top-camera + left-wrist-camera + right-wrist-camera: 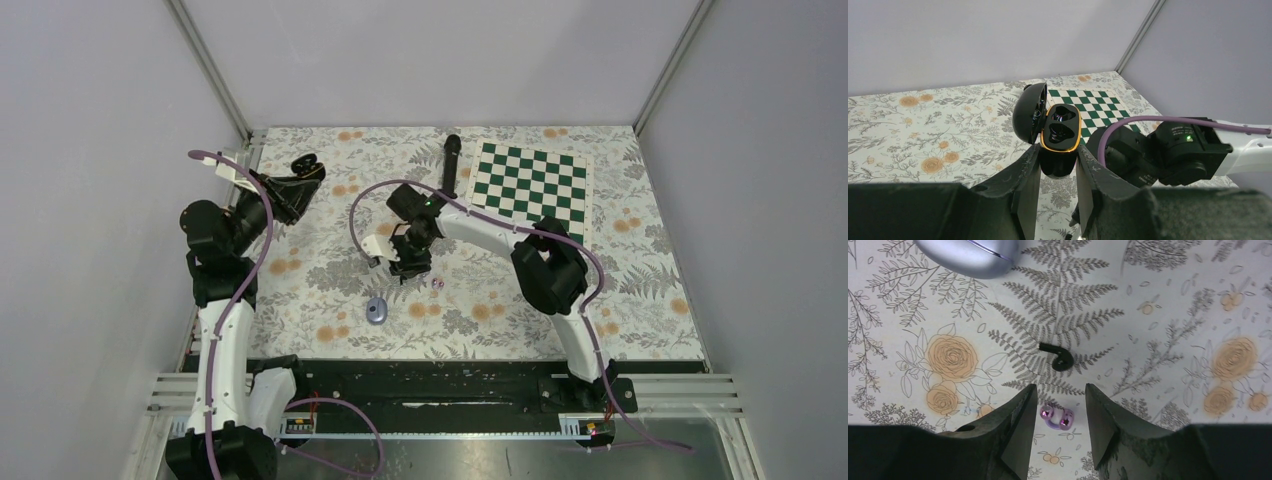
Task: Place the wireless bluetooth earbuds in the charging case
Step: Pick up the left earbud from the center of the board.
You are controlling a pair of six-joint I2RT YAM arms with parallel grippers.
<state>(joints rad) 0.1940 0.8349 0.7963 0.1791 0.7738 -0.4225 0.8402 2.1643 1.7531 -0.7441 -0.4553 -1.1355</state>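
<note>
Left jaws are clamped on the black charging case (pixel 1060 135), held up off the table (pixel 640 320) at its far-left side (pixel 305 166). The case's lid (pixel 1029 112) is swung open to the left, and a gold rim runs round its two wells. The wells look dark and glossy, and I cannot tell whether anything sits in them. Right jaws are apart, hanging low over the middle of the table and pointing down. A purple earbud (pixel 1058 416) lies on the floral cloth right between the two fingers (pixel 1015 425), touching neither; from above it shows just right of the jaws (pixel 437 284). A black earbud (pixel 1060 358) lies on the cloth just beyond the purple one, apart from it. A lilac computer mouse sits near, toward the arm bases and to the left; the right wrist view cuts it off at the top edge (pixel 970 255). A black microphone (pixel 451 160) lies at the far side, beside the green-and-white chessboard (pixel 530 185).
</note>
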